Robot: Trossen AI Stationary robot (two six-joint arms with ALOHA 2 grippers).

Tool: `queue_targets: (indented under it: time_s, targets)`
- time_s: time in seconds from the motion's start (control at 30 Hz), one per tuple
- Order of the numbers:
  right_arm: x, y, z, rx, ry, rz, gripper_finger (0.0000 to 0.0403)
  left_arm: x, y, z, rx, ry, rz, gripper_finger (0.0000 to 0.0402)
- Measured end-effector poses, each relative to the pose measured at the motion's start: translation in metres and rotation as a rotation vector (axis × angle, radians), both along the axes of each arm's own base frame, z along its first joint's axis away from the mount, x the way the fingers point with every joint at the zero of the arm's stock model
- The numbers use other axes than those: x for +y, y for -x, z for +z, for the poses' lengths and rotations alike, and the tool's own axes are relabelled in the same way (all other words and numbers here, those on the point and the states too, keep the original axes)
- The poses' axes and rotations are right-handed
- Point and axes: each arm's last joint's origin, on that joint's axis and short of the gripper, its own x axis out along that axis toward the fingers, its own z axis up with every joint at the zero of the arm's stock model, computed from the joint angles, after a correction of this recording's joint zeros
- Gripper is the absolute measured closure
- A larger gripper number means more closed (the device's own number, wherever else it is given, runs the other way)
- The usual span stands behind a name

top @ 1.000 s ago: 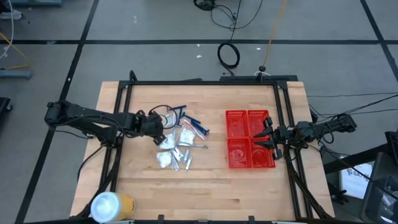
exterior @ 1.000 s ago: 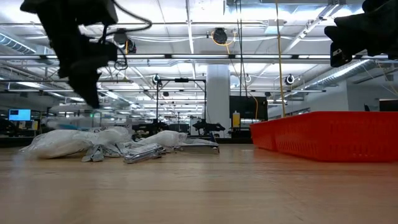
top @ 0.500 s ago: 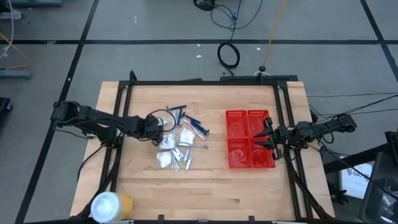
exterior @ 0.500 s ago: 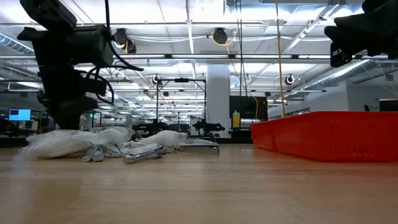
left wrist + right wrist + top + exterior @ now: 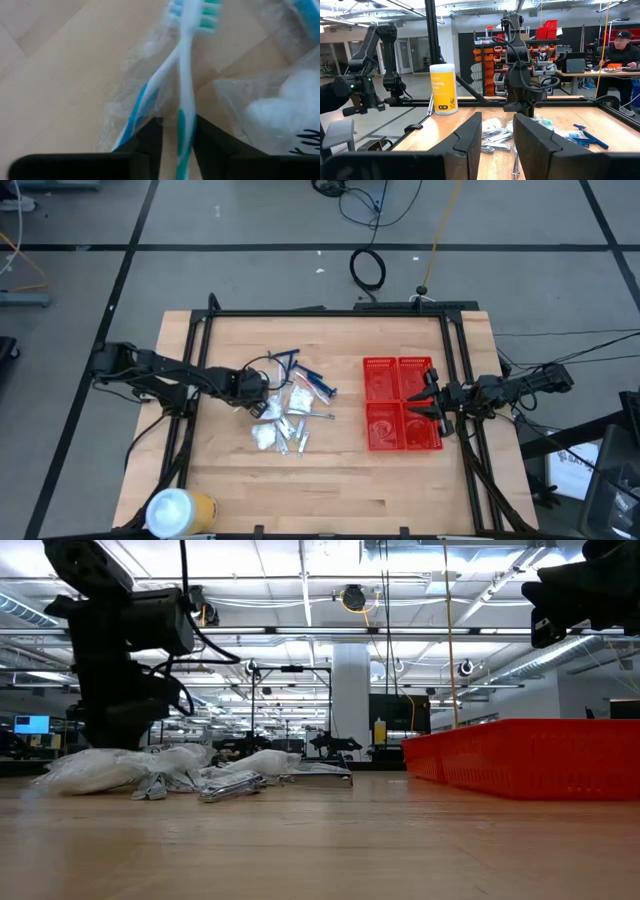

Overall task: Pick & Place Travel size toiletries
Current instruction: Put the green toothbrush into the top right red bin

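The travel size toiletries [image 5: 288,412] lie in a loose heap at the table's middle left: white packets, silver tubes and blue-handled pieces [image 5: 312,380]. My left gripper [image 5: 262,402] points down at the heap's left edge. In the left wrist view it [image 5: 178,150] is open, its fingers on either side of a wrapped white, blue and green toothbrush [image 5: 186,75] lying on the wood. In the low view the heap [image 5: 160,772] hides the left gripper's tips [image 5: 115,740]. My right gripper [image 5: 432,405] waits open at the red basket's right edge [image 5: 441,420]. My left gripper comes from above with one finger [image 5: 150,145] on each side of the toothbrush's handle [image 5: 182,125], across its length. The brush lies flat on the table in its clear wrapper. Whether the fingers touch it I cannot tell.
The red four-compartment basket [image 5: 400,405] stands right of centre. A white-and-yellow tub of wipes stands at the near left corner. A clear packet of white cotton [image 5: 280,105] lies beside the toothbrush. Bare wood stretches along the near side [image 5: 330,490]. A person sits beyond the table [image 5: 620,47].
My left gripper has come down from above the heap to its left edge, tipping to point more steeply down and shifting slightly toward the heap. The toiletries have stayed where they were.
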Motion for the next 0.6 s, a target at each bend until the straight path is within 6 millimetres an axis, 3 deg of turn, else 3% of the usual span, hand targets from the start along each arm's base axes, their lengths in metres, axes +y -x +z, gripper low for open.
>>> queue_targets:
  time_s: [0.3, 0.6]
  targets:
    - [0.0, 0.0, 0.0, 0.001, 0.0, 0.0, 0.0303, -0.012, -0.001, 0.005, -0.053, 0.119, -0.057, 0.0208]
    - [0.0, 0.0, 0.0, 0.0, 0.0, 0.0, 0.0303, -0.023, 0.0, 0.005, -0.034, 0.148, -0.145, 0.021]
